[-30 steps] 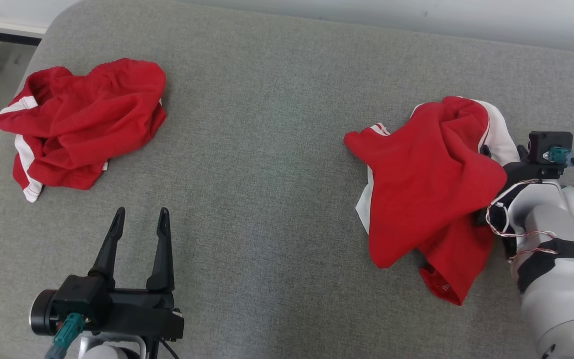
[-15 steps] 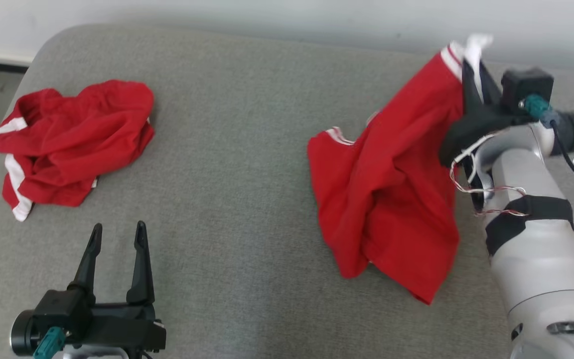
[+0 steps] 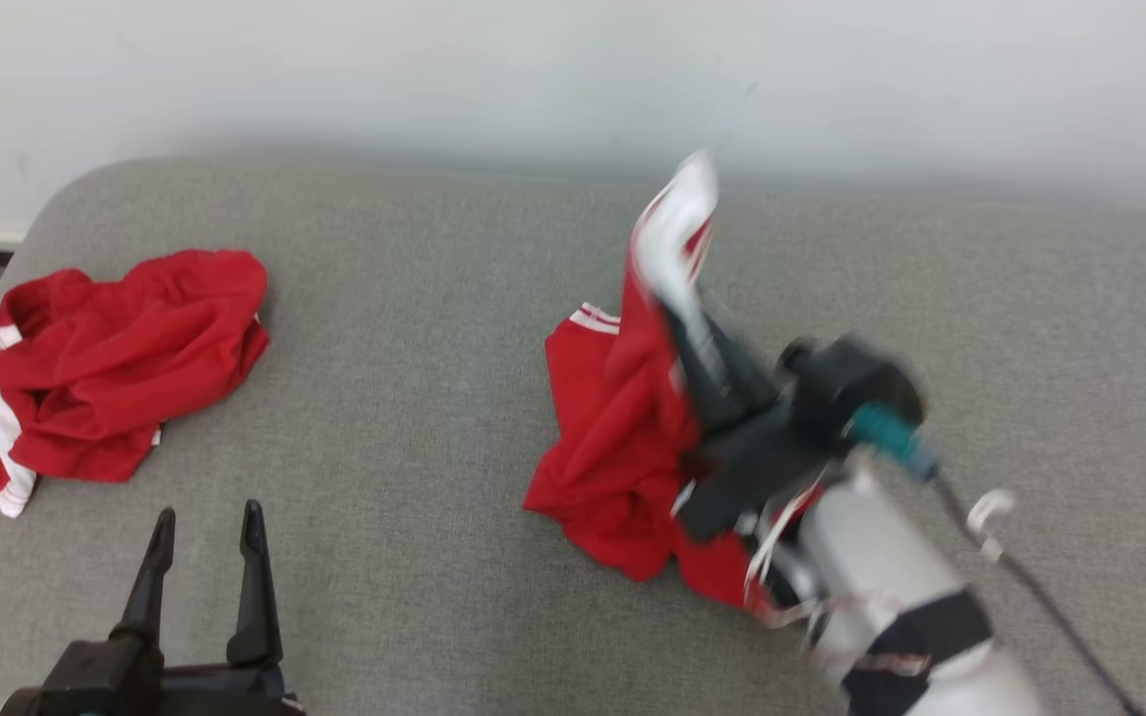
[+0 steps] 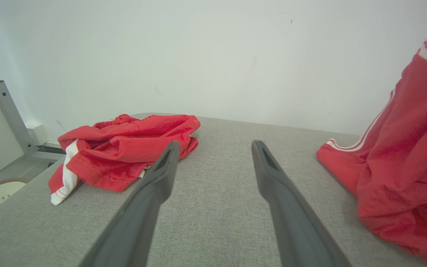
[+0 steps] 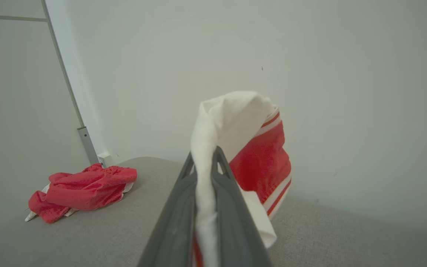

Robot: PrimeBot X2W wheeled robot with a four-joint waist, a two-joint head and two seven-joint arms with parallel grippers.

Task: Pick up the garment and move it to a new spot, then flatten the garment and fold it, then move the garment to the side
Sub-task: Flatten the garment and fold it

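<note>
My left gripper (image 3: 209,512) nearest, fingers spread wide, empty. My right gripper (image 5: 205,157) pinches white edge of garment (image 3: 613,428), top raised, lower folds on grey cushion (image 3: 414,398) mid-right. Second red garment (image 3: 105,368) crumpled far left.

The garment (image 3: 613,438) is red with white stripes, the cushion (image 3: 414,298) grey.

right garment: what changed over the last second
The right pincer has shut on the garment at its white edge and lifted it, carrying it toward the robot's left; its lower part drags on the grey surface. The left pincer stays open and idle, the other red garment unmoved.
</note>
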